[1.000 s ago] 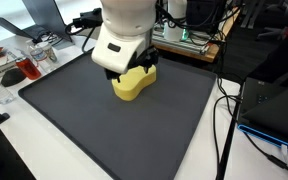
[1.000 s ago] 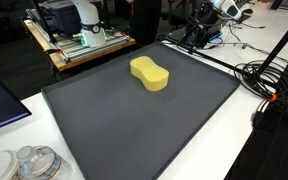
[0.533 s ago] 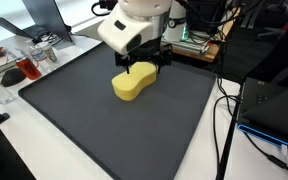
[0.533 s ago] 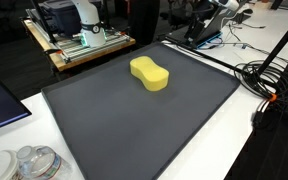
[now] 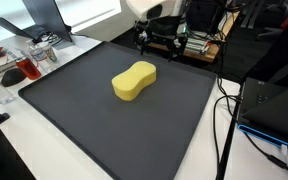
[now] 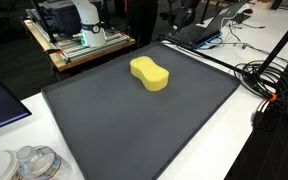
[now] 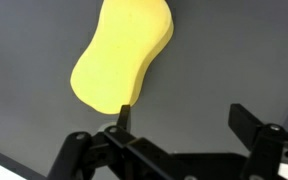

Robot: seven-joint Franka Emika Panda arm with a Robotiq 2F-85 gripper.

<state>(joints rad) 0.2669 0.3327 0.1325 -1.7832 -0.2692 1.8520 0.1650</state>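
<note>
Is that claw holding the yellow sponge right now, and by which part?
Nothing is held. The gripper is open and empty, hanging apart from the yellow sponge, which lies free on the dark mat.

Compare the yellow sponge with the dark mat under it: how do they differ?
The sponge is bright yellow; the mat is dark grey. The sponge is small, thick and waisted like a peanut; the mat is broad, thin and rectangular. The sponge has rounded edges; the mat has straight ones. Both lie flat, the sponge resting on the mat.
</note>
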